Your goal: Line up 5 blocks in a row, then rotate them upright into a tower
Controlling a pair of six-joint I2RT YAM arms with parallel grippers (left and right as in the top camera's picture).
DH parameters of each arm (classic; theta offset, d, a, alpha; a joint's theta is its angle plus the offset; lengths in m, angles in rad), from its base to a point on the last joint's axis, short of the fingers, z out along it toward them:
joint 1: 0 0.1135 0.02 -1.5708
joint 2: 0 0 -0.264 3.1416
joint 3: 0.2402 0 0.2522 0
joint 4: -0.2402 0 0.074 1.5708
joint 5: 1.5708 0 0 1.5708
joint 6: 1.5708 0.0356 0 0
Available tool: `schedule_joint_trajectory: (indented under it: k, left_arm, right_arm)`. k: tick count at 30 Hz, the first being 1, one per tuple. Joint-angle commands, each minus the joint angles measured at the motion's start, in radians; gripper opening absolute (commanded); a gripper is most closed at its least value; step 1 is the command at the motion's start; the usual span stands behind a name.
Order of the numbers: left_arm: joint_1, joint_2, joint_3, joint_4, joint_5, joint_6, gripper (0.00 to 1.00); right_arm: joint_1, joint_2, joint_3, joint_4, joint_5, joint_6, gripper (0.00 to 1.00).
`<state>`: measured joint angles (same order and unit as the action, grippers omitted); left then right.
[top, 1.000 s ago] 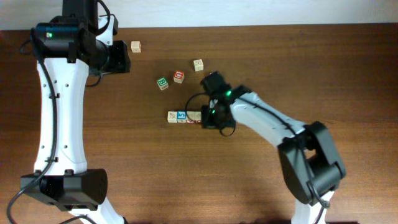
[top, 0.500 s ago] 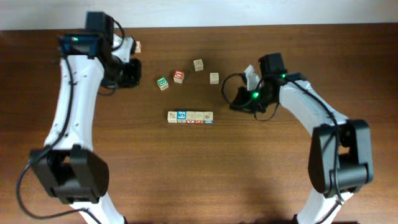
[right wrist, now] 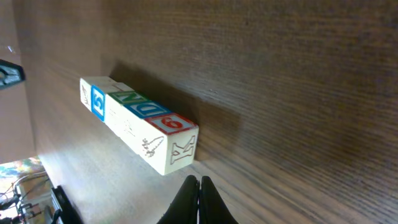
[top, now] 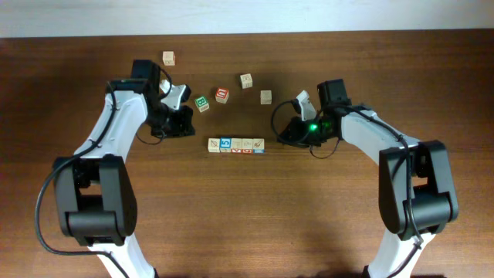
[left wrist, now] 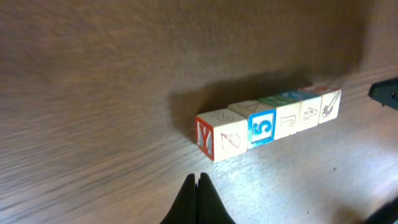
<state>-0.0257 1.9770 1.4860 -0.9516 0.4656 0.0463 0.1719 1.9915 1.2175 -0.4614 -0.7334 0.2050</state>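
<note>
Several pale wooden letter blocks stand touching in a straight row (top: 236,144) at mid-table. The left wrist view shows this row (left wrist: 273,121) from its red-Y end. The right wrist view shows the same row (right wrist: 140,121) from its other end. My left gripper (top: 187,123) (left wrist: 198,177) is shut and empty, just short of the row's left end. My right gripper (top: 283,137) (right wrist: 199,179) is shut and empty too, just off the right end. Loose blocks lie behind the row: a green one (top: 201,103), a red one (top: 222,94) and pale ones (top: 246,79) (top: 265,96).
One more pale block (top: 168,58) sits alone at the back left near the table's far edge. Both arms reach in from the sides, with cables looped near the right wrist (top: 301,104). Bare wood lies in front of the row.
My left arm swung in from the back left to the row's left end and its jaws shut. My right gripper pulled back from the row's right end, then edged closer again.
</note>
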Motion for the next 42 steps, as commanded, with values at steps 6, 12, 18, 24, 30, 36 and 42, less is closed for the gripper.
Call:
schedule_joint_trajectory:
  k: [6,12,18,24,30,36,42]
  left_arm:
    - [0.003,0.021,-0.066,0.055,0.070,0.023,0.00]
    - [0.002,0.085,-0.066,0.069,0.074,-0.001,0.00]
    - [0.002,0.103,-0.066,0.086,0.106,-0.008,0.00]
    - [-0.009,0.105,-0.066,0.096,0.115,-0.009,0.00]
    - [-0.011,0.106,-0.068,0.114,0.114,-0.035,0.00]
    - [-0.011,0.135,-0.068,0.115,0.114,-0.062,0.00]
    - [-0.014,0.149,-0.068,0.114,0.127,-0.062,0.00]
  right_arm:
    - [0.004,0.014,-0.101,0.130,-0.019,0.034,0.05]
    - [0.004,0.014,-0.109,0.145,-0.015,0.039,0.05]
    - [0.004,0.014,-0.109,0.145,-0.014,0.039,0.05]
    - [0.004,0.014,-0.109,0.145,-0.011,0.039,0.04]
    - [0.004,0.014,-0.109,0.145,-0.011,0.039,0.04]
    - [0.004,0.014,-0.109,0.145,-0.011,0.039,0.04]
    - [0.004,0.014,-0.109,0.144,-0.007,0.039,0.05]
